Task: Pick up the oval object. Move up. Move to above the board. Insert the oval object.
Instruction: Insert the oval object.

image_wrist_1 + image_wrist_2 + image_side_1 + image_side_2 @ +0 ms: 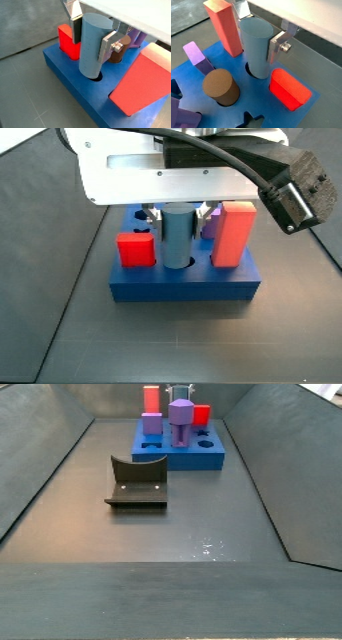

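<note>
The claw (256,36) stood clamped on the oval object (258,47) above the board (70,75). The peg's lower end was just over a hole in the board's top, between two red blocks (233,232).

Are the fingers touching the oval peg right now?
Touching. In both wrist views a silver finger of the gripper lies flat against the oval peg with no gap, the peg's foot just over the blue board's hole.
</note>
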Robot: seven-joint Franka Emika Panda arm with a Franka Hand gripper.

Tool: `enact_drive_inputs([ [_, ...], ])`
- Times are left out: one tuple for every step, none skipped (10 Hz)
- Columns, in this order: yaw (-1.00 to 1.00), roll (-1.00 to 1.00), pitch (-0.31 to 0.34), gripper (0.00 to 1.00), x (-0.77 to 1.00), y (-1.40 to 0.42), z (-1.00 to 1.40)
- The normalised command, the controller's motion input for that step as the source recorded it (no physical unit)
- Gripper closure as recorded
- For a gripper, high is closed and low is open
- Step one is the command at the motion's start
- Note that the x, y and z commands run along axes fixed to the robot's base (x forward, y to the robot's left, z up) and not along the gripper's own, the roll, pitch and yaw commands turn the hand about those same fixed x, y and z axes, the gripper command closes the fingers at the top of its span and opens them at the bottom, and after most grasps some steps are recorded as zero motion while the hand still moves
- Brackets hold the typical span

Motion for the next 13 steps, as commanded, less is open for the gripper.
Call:
enact_drive_inputs([
  [0.00, 0.00, -0.007, 1.00, 0.25, 0.00, -0.27],
  [0.00, 0.03, 0.000, 1.00, 0.23, 0.05, -0.33],
  [0.00, 0.02, 0.000, 1.00, 0.14, 0.01, -0.42],
  [0.00, 0.10, 0.000, 1.00, -0.04, 0.03, -0.39],
  [0.00, 0.10, 0.000, 1.00, -0.26, 0.02, -0.34],
  [0.02, 0.12, 0.000, 1.00, -0.36, 0.00, -0.35],
  [0.03, 0.11, 0.000, 1.00, -0.34, 0.00, -0.32],
  [0.00, 0.05, -0.009, 1.00, -0.04, 0.00, -0.47],
  [0.00, 0.06, -0.034, 1.00, 0.04, -0.02, -0.81],
  [0.00, 0.02, -0.019, 1.00, 0.15, -0.02, -0.88],
  [0.00, 0.00, -0.059, 1.00, 0.06, -0.07, -0.49],
  [0.00, -0.02, -0.064, 1.00, 0.00, 0.00, -0.06],
  [0.00, 0.00, 0.000, 1.00, 0.00, 0.00, 0.00],
])
